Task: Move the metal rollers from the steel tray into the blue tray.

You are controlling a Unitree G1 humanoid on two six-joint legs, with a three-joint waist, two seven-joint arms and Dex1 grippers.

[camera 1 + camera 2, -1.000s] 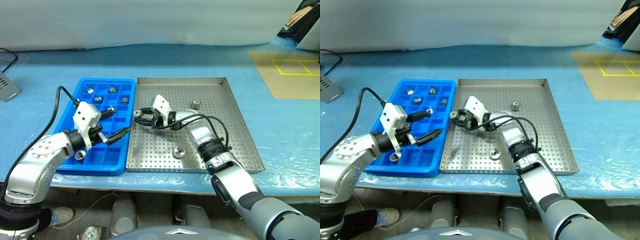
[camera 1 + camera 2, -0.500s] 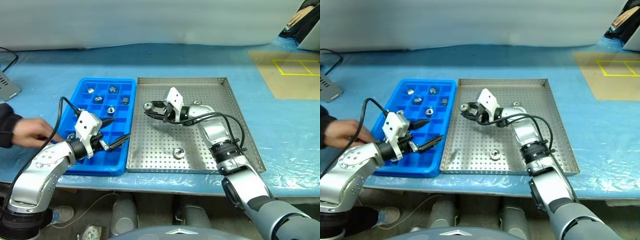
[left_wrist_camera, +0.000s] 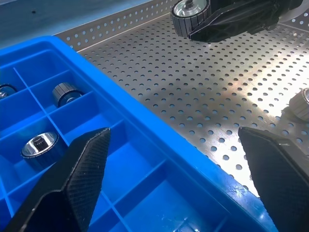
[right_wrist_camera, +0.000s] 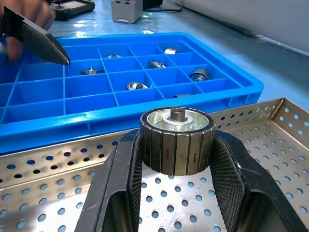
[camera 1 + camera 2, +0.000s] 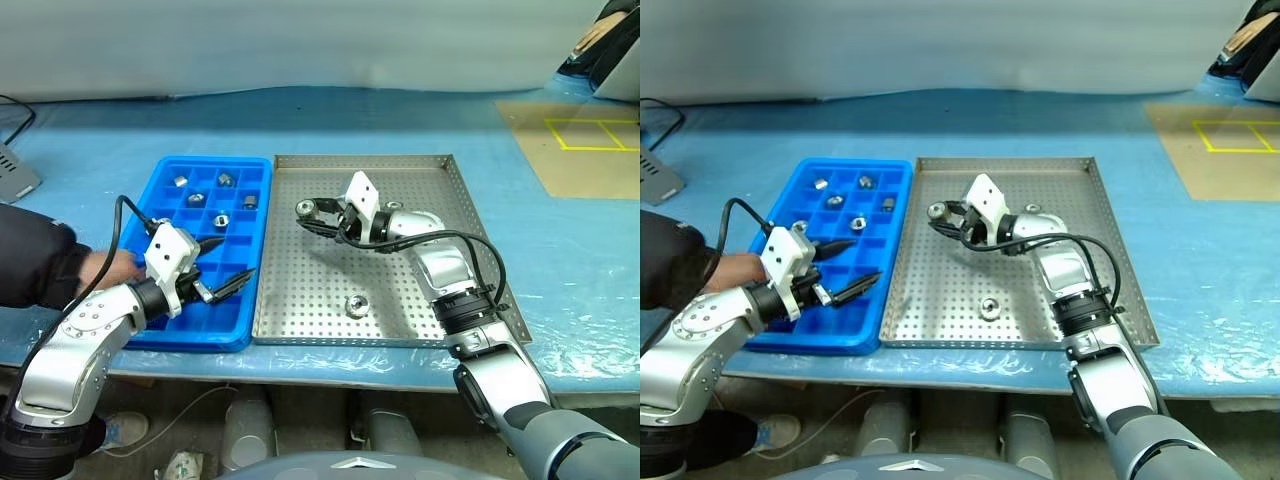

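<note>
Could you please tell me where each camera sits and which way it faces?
Head views: look forward and down at the steel tray, blue tray and both arms; a person's hand reaches in.
Left wrist: looks along the open left gripper across both trays.
Right wrist: looks along the right gripper, shut on a roller, toward the blue tray.
Shared: that roller shows in every view.

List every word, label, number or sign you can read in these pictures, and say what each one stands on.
None: no readable text.
The held metal roller in the right gripper bears short red marks on its side, not letters.
The blue tray and the steel tray carry no lettering.
The yellow lines on the brown mat are outlines, not writing.
</note>
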